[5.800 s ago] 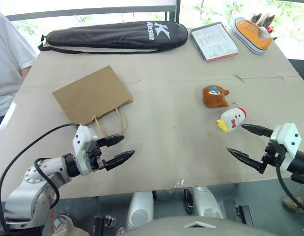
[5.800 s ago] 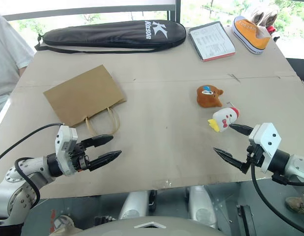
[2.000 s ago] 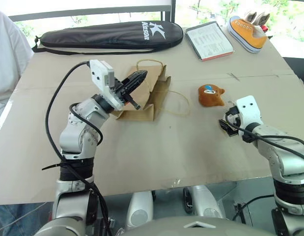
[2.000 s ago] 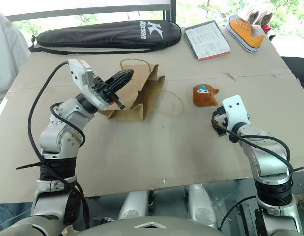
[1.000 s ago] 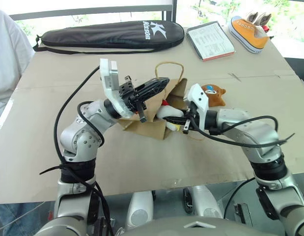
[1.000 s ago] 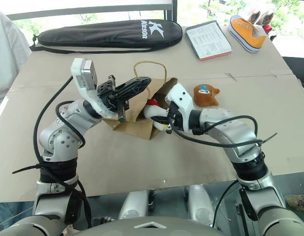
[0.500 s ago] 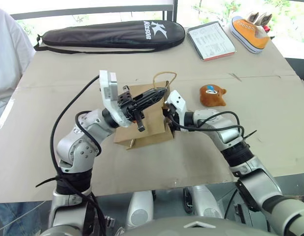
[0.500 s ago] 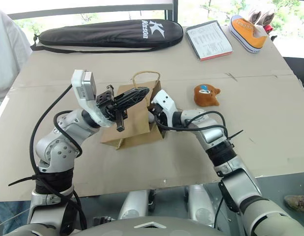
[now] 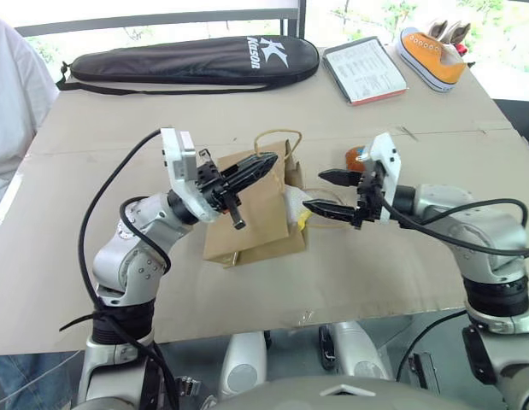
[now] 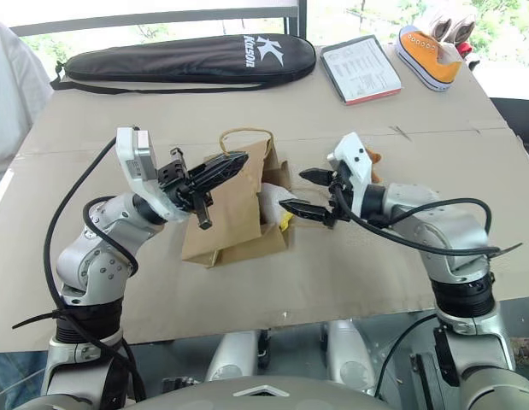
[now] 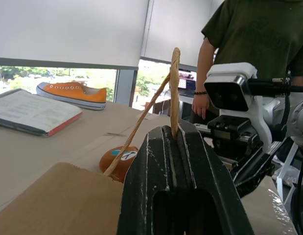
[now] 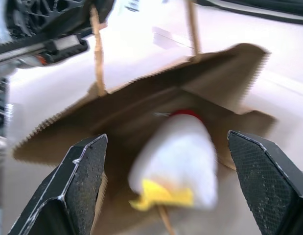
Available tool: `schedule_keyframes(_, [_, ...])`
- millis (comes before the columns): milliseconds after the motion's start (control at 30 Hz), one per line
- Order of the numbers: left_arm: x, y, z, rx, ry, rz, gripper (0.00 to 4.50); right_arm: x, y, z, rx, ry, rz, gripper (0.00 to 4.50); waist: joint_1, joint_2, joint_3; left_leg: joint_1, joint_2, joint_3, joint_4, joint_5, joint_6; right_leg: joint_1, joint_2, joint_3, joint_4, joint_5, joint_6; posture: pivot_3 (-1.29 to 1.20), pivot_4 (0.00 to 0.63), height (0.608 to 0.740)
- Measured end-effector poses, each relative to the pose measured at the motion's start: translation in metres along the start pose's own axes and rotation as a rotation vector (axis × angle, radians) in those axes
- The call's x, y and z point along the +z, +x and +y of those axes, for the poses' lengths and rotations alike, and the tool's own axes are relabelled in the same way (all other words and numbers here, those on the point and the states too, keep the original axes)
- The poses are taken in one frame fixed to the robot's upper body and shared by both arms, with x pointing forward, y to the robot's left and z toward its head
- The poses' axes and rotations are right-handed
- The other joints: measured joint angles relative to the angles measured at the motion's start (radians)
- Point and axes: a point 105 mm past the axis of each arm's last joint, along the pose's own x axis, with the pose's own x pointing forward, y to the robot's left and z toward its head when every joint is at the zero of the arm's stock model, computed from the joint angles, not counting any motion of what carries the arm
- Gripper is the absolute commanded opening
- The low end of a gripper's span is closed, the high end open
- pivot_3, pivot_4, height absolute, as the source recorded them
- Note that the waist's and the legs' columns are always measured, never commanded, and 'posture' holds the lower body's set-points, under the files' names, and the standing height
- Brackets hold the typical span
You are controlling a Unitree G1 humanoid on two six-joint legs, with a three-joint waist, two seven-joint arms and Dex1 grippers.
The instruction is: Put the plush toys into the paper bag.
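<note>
Left jaws [image 9: 266, 161] clenched on a cord handle [image 11: 174, 83] of the paper bag [image 9: 251, 209], mouth held up off the tabletop [image 9: 247, 282]; right jaws [image 9: 320, 191] released just outside; white chicken [image 12: 178, 159] inside the mouth; brown toy [image 11: 120, 160] behind, on the tabletop.

Only readable thing here is the white "Kason" logo with a big K on the long black zippered racket case [image 9: 191, 60] at the far edge of the table. The booklet [image 9: 363, 70] near the orange sneaker has printed lines, but they're way too small to read.
</note>
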Motion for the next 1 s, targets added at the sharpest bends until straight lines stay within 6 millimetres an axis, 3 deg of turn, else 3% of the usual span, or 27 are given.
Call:
schedule_keyframes(133, [0.001,0.0,0.003,0.003,0.014,-0.003,0.0,-0.005,-0.002,-0.021,-0.108,-0.039,0.033,3.79,-0.001,0.0,0.0,0.0,0.0,0.001,0.0,0.0,0.0,0.0,0.0,0.0,-0.001,0.0,0.0,0.0,0.15,0.74])
schedule_keyframes(267, [0.002,0.001,0.005,0.009,0.035,0.003,0.0,-0.014,-0.01,-0.102,-0.486,-0.09,0.166,3.79,-0.004,0.0,0.0,0.0,0.0,0.002,0.001,0.0,0.0,-0.001,0.0,0.002,-0.001,0.0,0.0,0.0,0.15,0.74])
schedule_keyframes(300, [0.003,0.0,0.006,0.014,0.038,0.005,0.0,-0.016,-0.012,-0.113,-0.538,-0.096,0.189,3.79,-0.002,0.0,0.0,0.0,0.0,0.002,0.001,0.0,0.0,-0.001,0.0,0.002,0.0,0.0,0.0,0.0,0.15,0.74])
schedule_keyframes(333, [0.003,-0.001,0.007,0.02,0.045,0.005,0.0,-0.022,-0.015,-0.122,-0.586,-0.095,0.221,3.55,0.002,0.0,0.0,-0.001,0.0,0.002,-0.001,0.0,0.0,-0.001,0.0,0.002,-0.001,0.001,0.001,0.0,0.15,0.74])
schedule_keyframes(367, [0.005,0.0,0.008,0.022,0.054,0.006,0.0,-0.043,-0.002,-0.134,-0.609,-0.097,0.333,3.28,-0.003,0.0,0.0,-0.001,0.0,0.002,-0.002,0.0,0.0,-0.002,0.001,0.003,-0.002,0.002,0.003,0.0,0.15,0.74])
schedule_keyframes(400, [0.004,0.0,0.008,0.021,0.056,0.008,0.0,-0.051,0.002,-0.135,-0.606,-0.098,0.368,3.05,-0.004,0.0,0.0,-0.001,0.0,0.002,-0.002,0.0,0.0,-0.002,0.001,0.002,-0.003,0.002,0.003,0.0,0.15,0.74])
schedule_keyframes(567, [0.005,-0.001,0.011,0.046,0.067,0.008,0.0,-0.049,0.008,-0.138,-0.582,-0.116,0.376,0.86,-0.002,0.0,0.0,0.0,0.0,0.002,-0.002,0.0,0.0,-0.001,0.001,0.002,-0.003,0.002,0.004,0.0,0.15,0.74])
schedule_keyframes(633, [0.006,-0.001,0.013,0.07,0.108,0.0,0.0,-0.047,0.004,-0.134,-0.578,-0.123,0.347,0.17,0.002,0.0,0.0,0.0,0.0,0.002,-0.002,0.0,0.0,0.0,0.0,0.002,-0.003,0.001,0.002,0.0,0.15,0.74])
schedule_keyframes(767, [0.004,-0.001,0.017,0.107,0.111,0.013,0.0,-0.047,0.001,-0.12,-0.519,-0.119,0.267,0.04,0.001,0.0,0.0,-0.001,0.0,0.002,-0.002,0.0,0.0,0.0,0.0,0.002,-0.003,0.002,0.004,0.0,0.15,0.74])
schedule_keyframes(800, [0.005,-0.001,0.016,0.094,0.112,0.011,0.0,-0.041,0.004,-0.107,-0.455,-0.152,0.209,0.04,0.001,0.0,0.0,-0.001,0.0,0.002,-0.002,0.0,0.0,0.0,0.001,0.002,-0.003,0.002,0.004,0.0,0.15,0.74])
schedule_keyframes(867, [0.007,0.001,0.011,0.042,0.119,0.001,0.0,-0.022,0.018,-0.08,-0.327,-0.201,0.096,0.04,-0.008,0.001,0.001,-0.001,0.0,0.002,-0.002,0.0,0.0,-0.001,0.002,0.003,-0.003,0.003,0.004,0.0,0.15,0.74])
schedule_keyframes(900, [0.01,0.005,0.007,-0.018,0.122,-0.01,0.0,-0.002,0.035,-0.057,-0.234,-0.231,-0.005,0.04,-0.013,0.001,0.001,0.0,0.001,0.0,-0.002,0.0,0.0,-0.001,0.003,0.002,-0.001,0.002,0.004,0.0,0.15,0.74])
schedule_keyframes(933, [0.01,0.005,0.007,-0.022,0.122,-0.011,0.0,0.0,0.036,-0.054,-0.226,-0.234,-0.013,0.04,-0.013,0.001,0.001,0.0,0.001,0.0,-0.002,0.0,0.0,-0.001,0.003,0.002,-0.001,0.002,0.004,0.0,0.15,0.74])
schedule_keyframes(967, [0.012,0.009,0.004,-0.072,0.119,-0.019,0.0,0.008,0.052,-0.037,-0.149,-0.279,-0.037,0.04,-0.012,0.001,0.001,0.0,0.001,-0.001,-0.002,0.0,0.0,-0.001,0.003,0.001,0.0,0.002,0.004,0.0,0.15,0.74])
schedule_keyframes(1000, [0.012,0.011,0.004,-0.086,0.116,-0.021,0.0,0.007,0.058,-0.032,-0.128,-0.289,-0.033,0.04,-0.011,0.001,0.001,0.0,0.001,-0.001,-0.002,0.0,0.0,-0.001,0.003,0.001,0.0,0.002,0.004,0.0,0.15,0.74])
